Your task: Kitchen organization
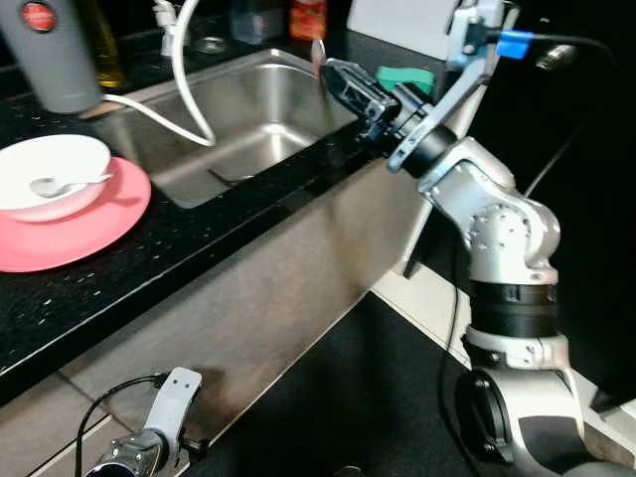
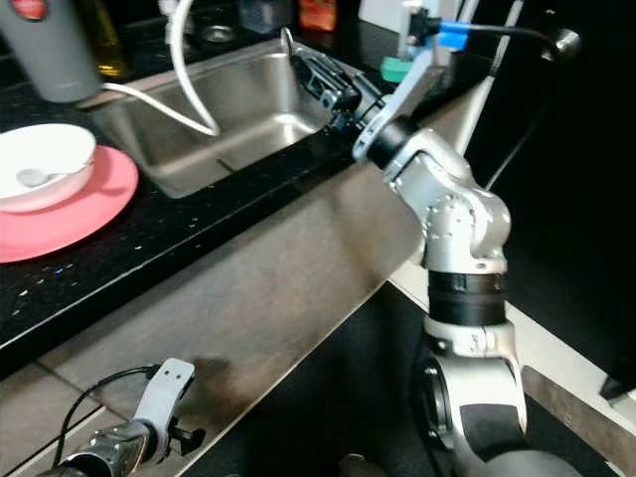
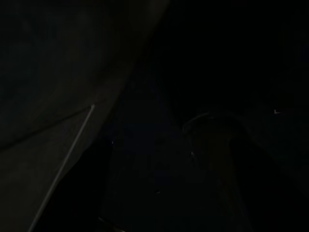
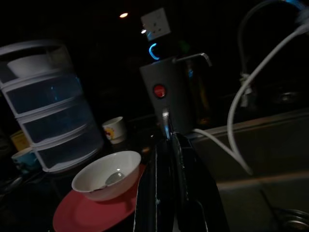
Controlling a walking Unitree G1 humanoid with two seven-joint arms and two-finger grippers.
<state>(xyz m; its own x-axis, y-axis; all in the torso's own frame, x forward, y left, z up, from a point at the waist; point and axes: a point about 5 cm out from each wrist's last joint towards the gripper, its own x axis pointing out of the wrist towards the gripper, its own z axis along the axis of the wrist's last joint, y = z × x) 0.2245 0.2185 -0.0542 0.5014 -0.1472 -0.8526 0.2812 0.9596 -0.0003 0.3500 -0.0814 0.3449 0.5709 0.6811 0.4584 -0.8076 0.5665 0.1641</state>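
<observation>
At the far left of the black countertop [image 1: 149, 268] a pink plate [image 1: 94, 224] carries a white bowl [image 1: 50, 174], and a spoon [image 1: 65, 184] lies inside the bowl with its handle pointing toward the sink. Behind the bowl stands a grey kettle-like appliance [image 1: 55, 50] with a red button, and in the right wrist view a stacked white container with blue-tinted tiers [image 4: 50, 104] and a small white cup [image 4: 115, 129] stand further along the counter past the plate. Below the counter edge, the left gripper [image 1: 164, 412] hangs idle in front of the cabinet face; whether its fingers are spread or closed cannot be told, and its wrist view is too dark to make much out. To the right of the plate the stainless steel sink [image 1: 243, 114] is sunk into the counter, with a white hose [image 1: 189, 89] looping down into the basin. Over the sink's right rim the right gripper [image 1: 333, 78] reaches in from the raised silver arm, its black fingers pressed together on the handle of a metal spoon [image 1: 318, 52], whose bowl sticks up past the fingertips. Just beyond the gripper a green object [image 1: 409, 77] lies on the counter.
</observation>
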